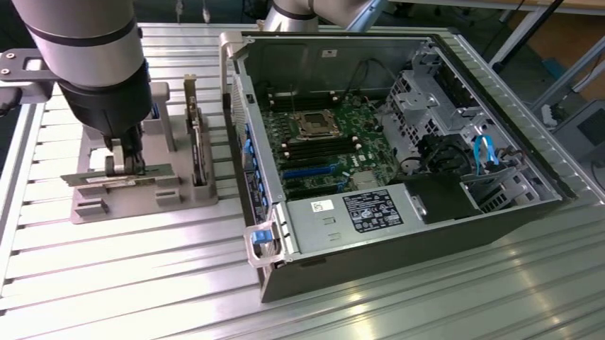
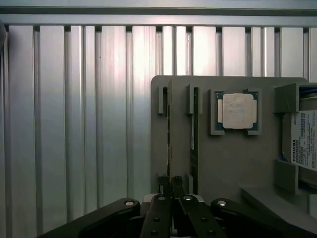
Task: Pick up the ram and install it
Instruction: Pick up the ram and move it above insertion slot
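Observation:
The ram [image 2: 169, 129] is a thin green stick held on edge above a slot of the grey holder [image 2: 223, 163]. My gripper [image 2: 171, 184] is shut on the middle of it, a finger on each side. In the exterior view the gripper [image 1: 124, 164] reaches straight down onto the ram [image 1: 95, 181], which is lifted above the holder [image 1: 189, 198] at the exterior view's left. A second thin stick [image 2: 194, 144] stands in the neighbouring slot, parallel and close by. The open computer case [image 1: 511, 212] lies at the exterior view's right with its motherboard [image 1: 321, 142] exposed.
On the holder also sit a square silver processor chip [image 2: 237, 111], a hard drive [image 2: 302, 144] and a dark upright card [image 1: 195, 152]. The case's near wall [image 1: 238, 106] stands between holder and motherboard. Everything rests on a ribbed aluminium table [image 1: 142, 283].

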Tool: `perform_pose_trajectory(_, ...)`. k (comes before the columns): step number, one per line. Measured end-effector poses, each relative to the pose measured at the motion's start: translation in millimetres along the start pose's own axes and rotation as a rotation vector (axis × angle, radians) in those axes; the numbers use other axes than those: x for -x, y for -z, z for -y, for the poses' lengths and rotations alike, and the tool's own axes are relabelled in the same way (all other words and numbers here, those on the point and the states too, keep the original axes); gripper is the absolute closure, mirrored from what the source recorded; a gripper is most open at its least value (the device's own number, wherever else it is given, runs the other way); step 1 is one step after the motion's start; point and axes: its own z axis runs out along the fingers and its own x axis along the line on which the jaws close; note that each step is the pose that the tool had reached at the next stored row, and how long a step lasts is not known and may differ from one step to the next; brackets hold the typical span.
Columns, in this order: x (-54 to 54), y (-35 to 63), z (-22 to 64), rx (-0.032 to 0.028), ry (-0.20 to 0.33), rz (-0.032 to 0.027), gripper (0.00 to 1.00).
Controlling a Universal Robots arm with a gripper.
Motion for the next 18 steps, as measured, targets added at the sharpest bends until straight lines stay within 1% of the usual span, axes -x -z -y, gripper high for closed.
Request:
perform_pose_trajectory(8, 0.5, 16.9, 0.7, -0.0001, -0.001, 0.0001, 0.88)
perform_pose_trajectory(9, 0.6, 20.4, 0.8, 0.0, -0.001, -0.0001, 0.88)
perform_pose_trajectory(18, 1.1, 40.9, 1.4, -0.0001, -0.003, 0.0001, 0.88)
